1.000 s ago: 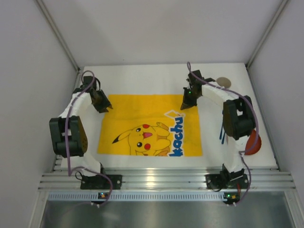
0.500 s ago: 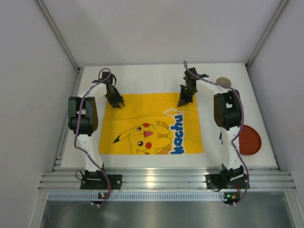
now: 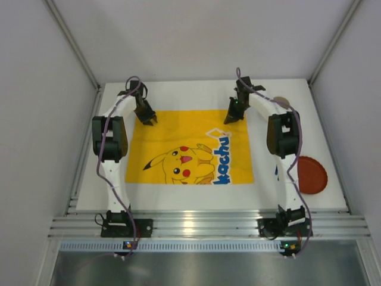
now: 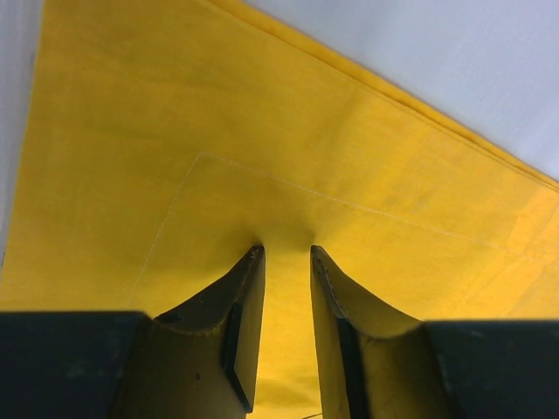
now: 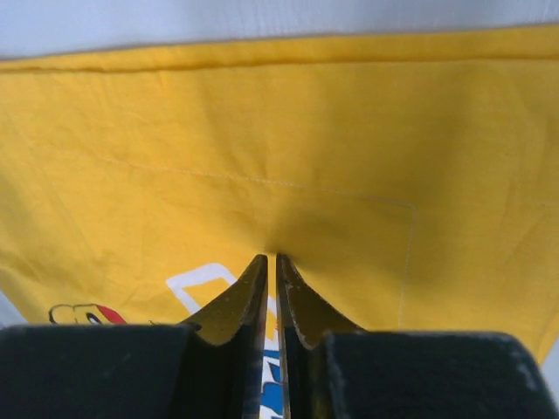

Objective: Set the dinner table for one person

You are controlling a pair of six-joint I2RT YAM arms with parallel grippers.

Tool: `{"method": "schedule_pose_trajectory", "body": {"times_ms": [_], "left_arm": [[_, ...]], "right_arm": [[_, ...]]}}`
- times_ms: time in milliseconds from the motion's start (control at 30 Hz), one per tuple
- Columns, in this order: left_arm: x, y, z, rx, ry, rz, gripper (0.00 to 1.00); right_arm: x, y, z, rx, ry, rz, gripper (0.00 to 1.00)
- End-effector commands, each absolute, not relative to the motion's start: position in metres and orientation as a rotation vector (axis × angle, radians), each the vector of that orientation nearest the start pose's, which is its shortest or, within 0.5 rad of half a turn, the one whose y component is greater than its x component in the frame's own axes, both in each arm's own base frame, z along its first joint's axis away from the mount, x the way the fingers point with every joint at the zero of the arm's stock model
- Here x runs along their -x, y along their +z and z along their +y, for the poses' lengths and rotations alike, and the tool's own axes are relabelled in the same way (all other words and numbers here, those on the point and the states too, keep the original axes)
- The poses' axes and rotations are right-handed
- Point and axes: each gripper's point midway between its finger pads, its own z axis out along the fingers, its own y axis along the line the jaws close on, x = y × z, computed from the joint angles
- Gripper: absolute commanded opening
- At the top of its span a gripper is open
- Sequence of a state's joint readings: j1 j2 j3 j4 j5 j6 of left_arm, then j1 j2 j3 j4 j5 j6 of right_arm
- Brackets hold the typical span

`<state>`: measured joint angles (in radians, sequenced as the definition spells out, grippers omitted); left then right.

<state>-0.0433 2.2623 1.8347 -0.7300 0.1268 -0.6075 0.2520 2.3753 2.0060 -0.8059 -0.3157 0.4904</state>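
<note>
The dinner table [image 3: 184, 95] is the white top that fills the middle of the overhead view, and both arms reach over it towards its far edge. A yellow mat [image 3: 190, 149] with a Pikachu print lies flat on the table at the centre of the frame. Bare white table shows on every side of the mat.

The left gripper [image 3: 150, 121] is at the mat's upper left corner, so the mat lies directly beneath it. In the left wrist view the two fingers are closed down to a narrow gap. Their tips press into the yellow cloth, and it lies flat between them. White tabletop shows beyond the mat's hem in the upper right of that view.

The right gripper [image 3: 228, 120] is on the mat's upper edge, right of centre. In the right wrist view its fingers are almost together and press on the same cloth. A strip of table runs along the top of that frame, just past the hem.

A red plate [image 3: 311, 174] sits on the table at the right side of the overhead view, well apart from both grippers. A brown disc [image 3: 281, 103] lies near the table's upper right corner, partly hidden behind the right arm.
</note>
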Motion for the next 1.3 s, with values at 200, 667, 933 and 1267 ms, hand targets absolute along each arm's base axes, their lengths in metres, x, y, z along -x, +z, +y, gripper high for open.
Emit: {"method": "schedule_pose_trajectory", "body": {"times_ms": [200, 667, 933, 1267], "left_arm": [[-0.501, 0.128, -0.071, 0.709, -0.445, 2.481, 0.34], [-0.4, 0.19, -0.129, 0.461, -0.529, 2.429, 0.37], [-0.348, 0.198, -0.12, 0.444, -0.509, 2.433, 0.38], [-0.318, 0.203, -0.107, 0.483, -0.468, 2.418, 0.38]], "right_arm": [[-0.496, 0.172, 0.208, -0.101, 0.796, 2.524, 0.71], [-0.478, 0.234, -0.03, -0.645, 0.433, 2.326, 0.95], [-0.484, 0.184, -0.073, -0.768, 0.362, 2.402, 0.94], [-0.485, 0.13, -0.085, -0.796, 0.253, 2.521, 0.62]]}}
